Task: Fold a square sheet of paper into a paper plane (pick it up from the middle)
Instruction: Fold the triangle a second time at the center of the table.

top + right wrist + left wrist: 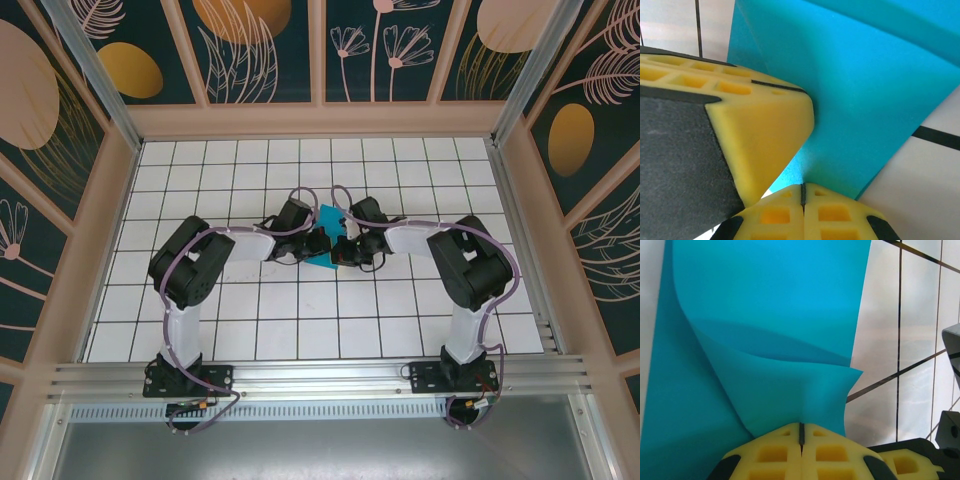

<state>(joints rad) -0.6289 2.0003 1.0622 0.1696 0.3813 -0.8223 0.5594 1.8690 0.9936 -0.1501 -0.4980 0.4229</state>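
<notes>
The square sheet of paper point(328, 218) is teal-blue and sits mid-table between both arms, partly hidden under them. In the left wrist view the paper point(770, 315) lies in layers, with one flap curling up toward the camera. My left gripper point(801, 426) is shut on that flap's near edge. In the right wrist view the paper point(865, 100) stands as a creased sheet, and my right gripper point(803, 187) is shut on its lower edge. The left gripper's yellow finger point(762, 132) sits close beside it. From above, the left gripper point(318, 244) and right gripper point(345, 249) nearly touch.
The white gridded table point(250, 320) is walled in by a wooden frame point(320, 120) at the back and sides. A metal rail point(320, 378) carrying both arm bases runs along the near edge. Part of the right gripper's body point(952, 340) shows at the left wrist view's right edge.
</notes>
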